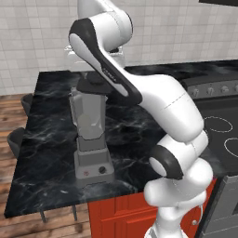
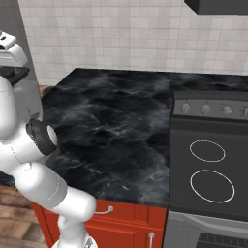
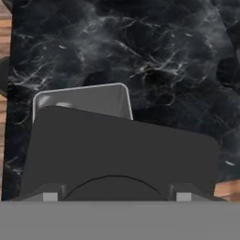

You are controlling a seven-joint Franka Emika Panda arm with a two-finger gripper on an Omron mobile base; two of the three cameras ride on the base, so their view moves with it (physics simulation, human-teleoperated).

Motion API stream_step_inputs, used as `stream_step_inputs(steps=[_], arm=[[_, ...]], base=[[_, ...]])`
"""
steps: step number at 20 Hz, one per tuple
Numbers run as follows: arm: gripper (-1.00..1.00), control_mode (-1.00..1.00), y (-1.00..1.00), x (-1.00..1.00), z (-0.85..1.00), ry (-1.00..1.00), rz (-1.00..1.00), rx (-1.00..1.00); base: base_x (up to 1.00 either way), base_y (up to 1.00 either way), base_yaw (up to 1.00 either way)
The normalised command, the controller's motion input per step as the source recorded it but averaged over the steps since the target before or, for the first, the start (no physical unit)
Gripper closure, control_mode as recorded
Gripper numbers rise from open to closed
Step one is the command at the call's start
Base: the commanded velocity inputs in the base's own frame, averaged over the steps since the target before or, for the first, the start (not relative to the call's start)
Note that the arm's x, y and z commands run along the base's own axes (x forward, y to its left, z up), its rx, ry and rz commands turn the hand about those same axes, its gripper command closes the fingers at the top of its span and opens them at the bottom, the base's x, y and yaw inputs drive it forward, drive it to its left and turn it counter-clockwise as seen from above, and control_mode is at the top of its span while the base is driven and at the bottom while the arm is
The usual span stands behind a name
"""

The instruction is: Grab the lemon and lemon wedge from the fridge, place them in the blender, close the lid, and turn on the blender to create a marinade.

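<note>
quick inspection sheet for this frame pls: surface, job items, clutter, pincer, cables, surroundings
Surface: black marble counter, bare around the blender.
Job's things: blender upright near the counter's front edge; dark lid on or at the jug top, seating not clear. No lemon visible; jug contents cannot be told.
Clutter: nothing seen.
Pincer: pincer directly above the lid, fingertips on either side of its raised centre, holding it.
Cables: nothing seen.
Surroundings: stove to the right, red cabinets below, white tile wall behind, wood floor at left.

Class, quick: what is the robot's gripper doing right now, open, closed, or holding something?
Gripper: holding the lid, fingers either side of the lid's raised centre.
</note>
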Motion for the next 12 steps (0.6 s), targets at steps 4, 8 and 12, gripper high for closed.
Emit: stream_step_inputs(steps=[4,8,12], arm=[[1.0,-1.0,0.02,0.12,-0.18,0.1,0.06,-0.01],[1.0,-1.0,0.0,0.15,-0.25,0.02,0.11,0.0],[1.0,-1.0,0.0,0.09,-0.24,0.0,0.13,0.0]], base=[[0.0,0.0,0.0],[0.0,0.0,0.0],[0.0,0.0,0.0]])
